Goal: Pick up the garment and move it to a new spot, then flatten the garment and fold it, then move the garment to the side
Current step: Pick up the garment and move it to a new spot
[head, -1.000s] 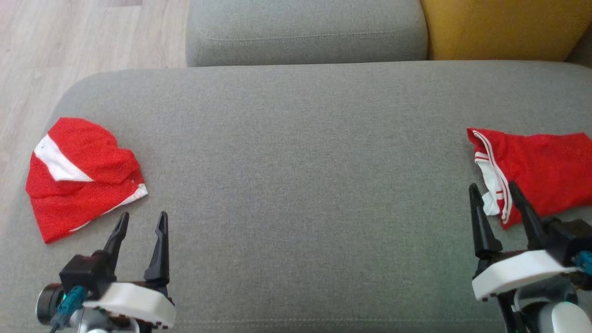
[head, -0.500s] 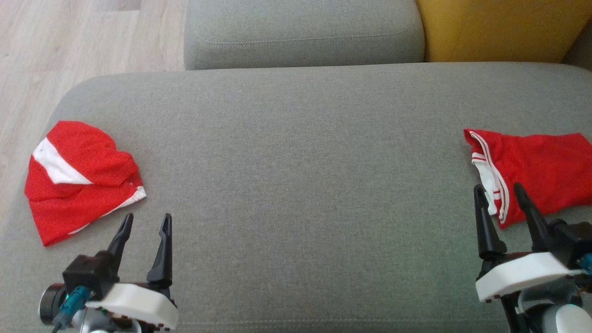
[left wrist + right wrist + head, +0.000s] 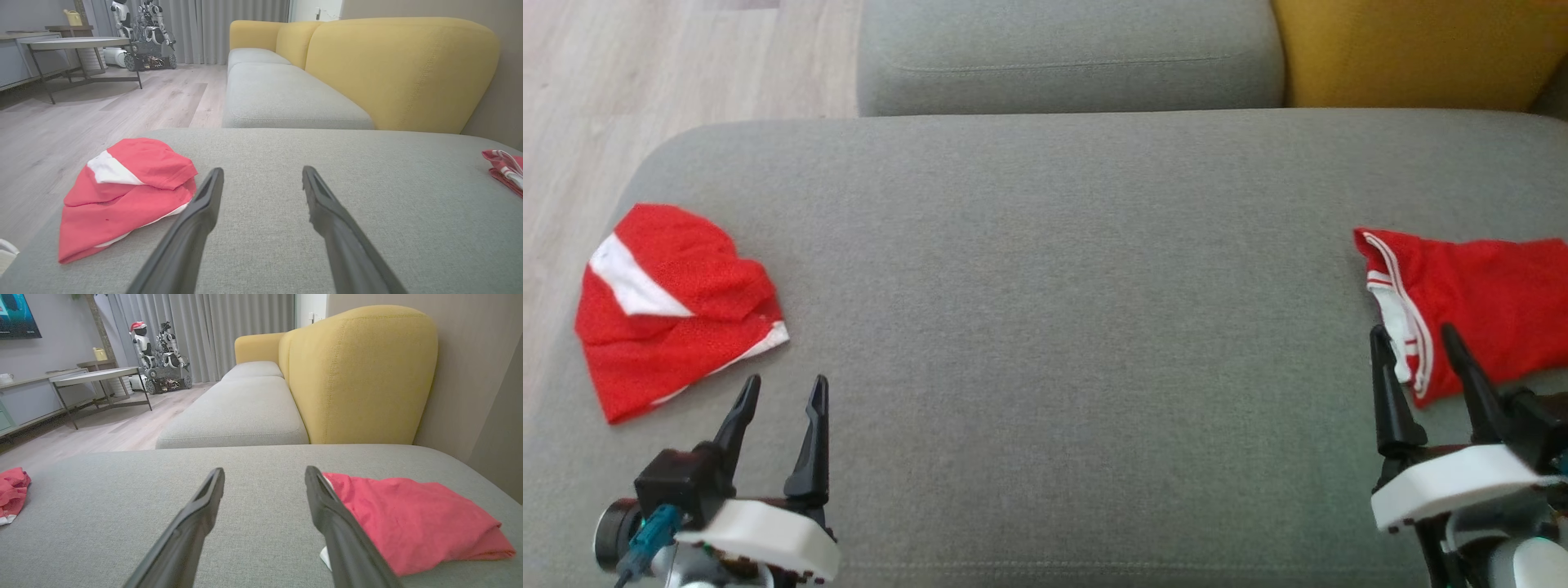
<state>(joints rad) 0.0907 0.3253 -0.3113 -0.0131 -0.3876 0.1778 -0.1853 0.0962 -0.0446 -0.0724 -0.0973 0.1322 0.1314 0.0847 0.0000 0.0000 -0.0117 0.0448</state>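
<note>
1. Against the earlier head views the whole picture has slid a little, which is a camera shift; both garments keep their shape and place on the grey seat cushion (image 3: 1054,286)
2. The left gripper (image 3: 785,382) has its jaws spread wide as before, with nothing between them. It is just beside the near corner of the red garment with a white panel (image 3: 678,310), which lies crumpled at the cushion's left end
3. The right gripper (image 3: 1411,331) is equally spread and empty. Its fingertips are at the near edge of the red garment with white stripes (image 3: 1486,302) at the right end; whether they touch it I cannot tell
4. The cushion carries the two garments well apart; a second grey cushion (image 3: 1062,57) and a yellow backrest (image 3: 1405,49) stand beyond
</note>
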